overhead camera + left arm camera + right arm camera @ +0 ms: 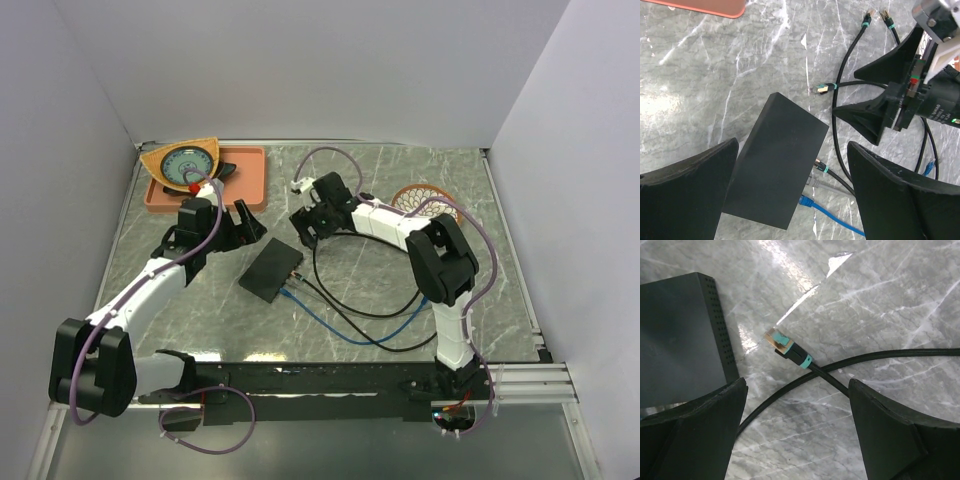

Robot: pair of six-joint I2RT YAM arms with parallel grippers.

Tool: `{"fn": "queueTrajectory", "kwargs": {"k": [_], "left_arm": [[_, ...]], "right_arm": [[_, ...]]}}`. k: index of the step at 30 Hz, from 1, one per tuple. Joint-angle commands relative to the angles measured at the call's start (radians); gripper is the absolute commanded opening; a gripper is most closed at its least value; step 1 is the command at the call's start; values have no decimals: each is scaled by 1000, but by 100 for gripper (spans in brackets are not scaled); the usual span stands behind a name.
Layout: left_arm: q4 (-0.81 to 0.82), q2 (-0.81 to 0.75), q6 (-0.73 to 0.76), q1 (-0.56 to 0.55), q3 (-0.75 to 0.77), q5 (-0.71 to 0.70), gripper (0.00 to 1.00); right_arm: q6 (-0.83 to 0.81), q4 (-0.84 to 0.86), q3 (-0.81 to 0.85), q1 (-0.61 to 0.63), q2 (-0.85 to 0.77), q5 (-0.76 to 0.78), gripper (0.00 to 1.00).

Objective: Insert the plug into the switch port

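The flat matte-black box [272, 270] lies on the marble table, also in the left wrist view [775, 165] and the right wrist view [675, 340]. Black [821, 166], grey [812, 182] and blue [806, 201] plugs sit against its right long edge; the ports themselves are hidden. A loose black-cabled plug with teal bands [785, 346] lies on the table beside the box [822, 88]. My right gripper [797, 440] is open and empty just above and behind this plug [305, 228]. My left gripper [795, 200] is open and empty over the box [245, 222].
An orange tray [245, 175] with a round dial object [185, 162] stands at the back left. A round woven mat [425, 200] lies behind the right arm. Black and blue cables loop over the table [370, 320]. Two more loose plugs [875, 15] lie beyond.
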Motion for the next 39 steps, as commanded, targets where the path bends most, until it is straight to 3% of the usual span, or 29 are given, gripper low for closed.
{"fn": "queueTrajectory", "kwargs": {"k": [1, 7, 14, 23, 35, 39], "left_arm": [[32, 4, -8, 2, 2, 25, 96], [34, 12, -8, 2, 0, 26, 96], [34, 7, -10, 2, -4, 29, 96], [37, -7, -13, 2, -23, 26, 96], [47, -7, -20, 3, -29, 29, 96], [64, 2, -34, 2, -32, 57, 96]], "right_arm": [[34, 14, 51, 10, 2, 120, 89], [157, -14, 111, -8, 9, 310, 88], [352, -158, 292, -49, 100, 404, 87], [504, -308, 467, -115, 212, 407, 73], [563, -359, 544, -140, 321, 330, 69], [562, -406, 645, -140, 387, 336, 68]]}}
